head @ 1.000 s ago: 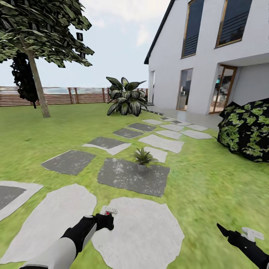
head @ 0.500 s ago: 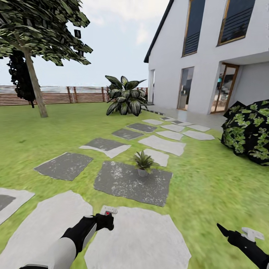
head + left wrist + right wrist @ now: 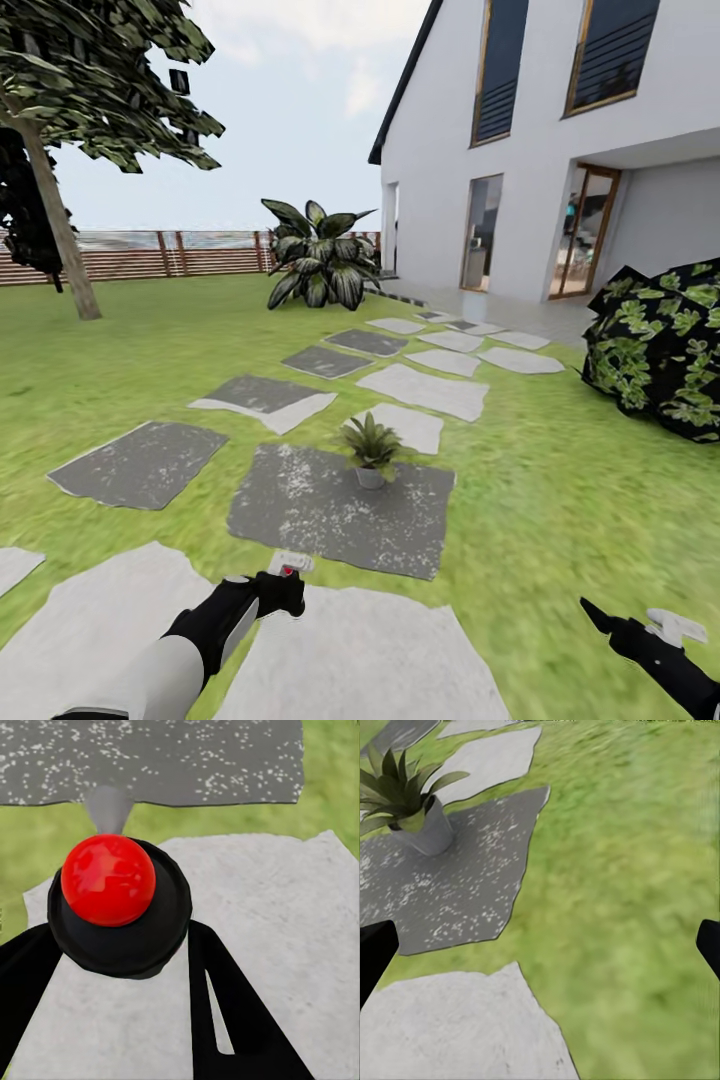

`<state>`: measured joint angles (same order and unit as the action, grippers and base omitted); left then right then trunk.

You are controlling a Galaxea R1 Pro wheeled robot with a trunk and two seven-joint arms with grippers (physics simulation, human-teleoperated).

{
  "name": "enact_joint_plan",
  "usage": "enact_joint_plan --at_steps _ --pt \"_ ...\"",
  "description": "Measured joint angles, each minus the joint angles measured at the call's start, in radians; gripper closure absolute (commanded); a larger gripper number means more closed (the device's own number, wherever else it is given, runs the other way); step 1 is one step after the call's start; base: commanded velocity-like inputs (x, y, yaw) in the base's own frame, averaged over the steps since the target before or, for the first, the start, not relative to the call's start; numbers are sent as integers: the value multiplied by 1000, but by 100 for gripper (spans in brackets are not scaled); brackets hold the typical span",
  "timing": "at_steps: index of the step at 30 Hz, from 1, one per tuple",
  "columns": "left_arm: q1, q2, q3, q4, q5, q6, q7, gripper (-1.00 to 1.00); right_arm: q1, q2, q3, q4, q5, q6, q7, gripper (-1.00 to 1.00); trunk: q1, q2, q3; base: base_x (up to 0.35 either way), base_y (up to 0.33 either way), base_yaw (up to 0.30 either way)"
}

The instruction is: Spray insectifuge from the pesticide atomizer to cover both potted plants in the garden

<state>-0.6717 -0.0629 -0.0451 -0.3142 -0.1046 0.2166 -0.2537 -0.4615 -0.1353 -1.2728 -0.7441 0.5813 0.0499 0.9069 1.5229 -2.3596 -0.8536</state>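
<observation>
Your left gripper (image 3: 283, 592) sits at the lower left of the head view, clamped on the pesticide atomizer (image 3: 291, 567). Its whitish trigger head with the red nozzle spot pokes up just above the black fingers, at the near edge of the dark grey slab (image 3: 320, 505). In the left wrist view the atomizer (image 3: 112, 900) is a red ball on a black round collar between two black fingers (image 3: 225, 1020), with a pale slab (image 3: 277, 930) beneath and the dark grey slab (image 3: 110, 806) just past the nozzle.

Your right gripper (image 3: 640, 632) is at the lower right corner of the head view, over grass, with its fingers spread apart and nothing between them. In the right wrist view, black fingertips (image 3: 375, 952) show at both side edges, wide apart over the lawn (image 3: 630, 885).

One potted plant (image 3: 369, 448), narrow spiky dark green leaves in a small grey pot, stands upright on the far right part of the dark grey slab, centre of the head view. It also shows at the upper left of the right wrist view (image 3: 409, 802).

Stepping slabs (image 3: 425, 388) run up toward the white house (image 3: 540, 130) at upper right. A big variegated shrub (image 3: 318, 255) stands by the brown slatted fence (image 3: 130, 255). A tree (image 3: 60, 150) is at upper left, and a dark leafy bush (image 3: 660, 345) is at the right edge.
</observation>
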Motion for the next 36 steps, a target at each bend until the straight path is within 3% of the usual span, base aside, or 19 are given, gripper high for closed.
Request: enact_joint_plan --at_steps 36 --pt "0 0 0 1 0 0 0 100 0 0 0 -1 1 0 -1 -100 0 0 0 334 0 0"
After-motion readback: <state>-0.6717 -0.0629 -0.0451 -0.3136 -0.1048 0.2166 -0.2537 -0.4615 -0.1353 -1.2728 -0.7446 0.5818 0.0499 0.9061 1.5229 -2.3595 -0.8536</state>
